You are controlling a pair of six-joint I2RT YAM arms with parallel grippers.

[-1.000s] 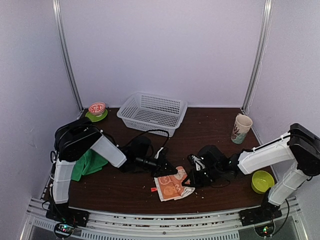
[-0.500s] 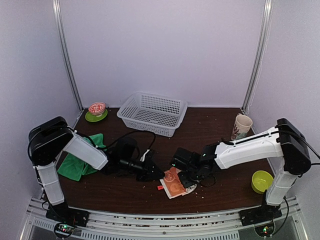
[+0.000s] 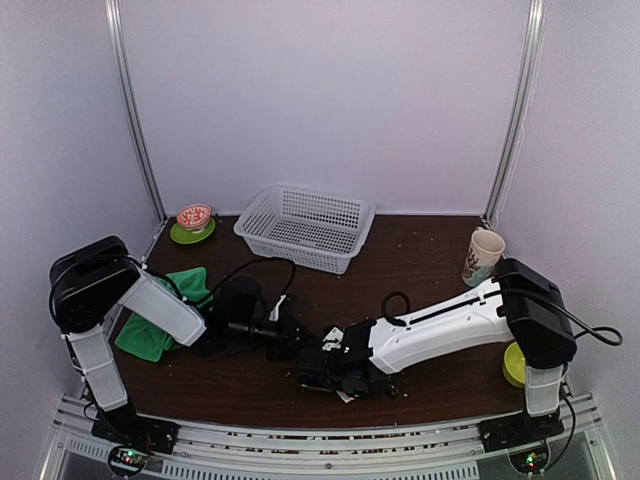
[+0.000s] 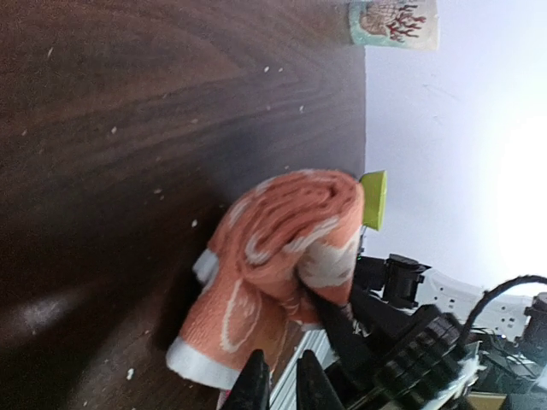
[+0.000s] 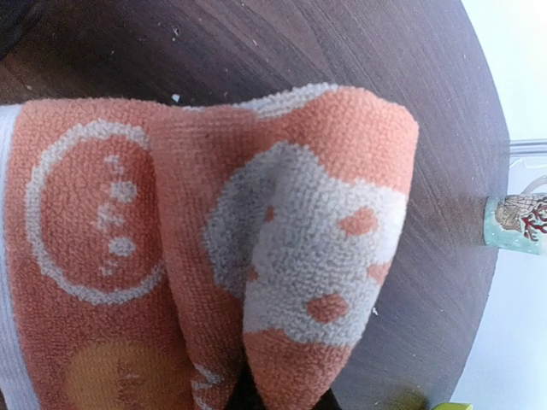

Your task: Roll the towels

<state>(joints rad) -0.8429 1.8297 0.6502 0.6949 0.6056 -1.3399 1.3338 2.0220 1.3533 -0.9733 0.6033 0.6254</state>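
The orange towel (image 5: 282, 222) with white cartoon prints is folded over into a loose roll and lifted at one end off the dark table (image 4: 128, 128). My right gripper (image 5: 278, 401) is shut on its fold, and the cloth hides the fingers. In the top view the right gripper (image 3: 325, 373) covers nearly all of that towel near the front edge. My left gripper (image 4: 282, 380) hangs just beside the orange towel (image 4: 273, 248), jaws a narrow gap apart and empty. The green towel (image 3: 155, 325) lies crumpled at the far left, partly under the left arm.
A white basket (image 3: 305, 225) stands at the back centre. A printed cup (image 3: 484, 256) is at the back right, and a small red bowl on a green saucer (image 3: 193, 220) at the back left. A yellow-green bowl (image 3: 514, 366) sits behind the right arm's base.
The right gripper turned in place over the orange towel, folding the flat cloth over. The left gripper drew back to the left and its jaws parted a little.
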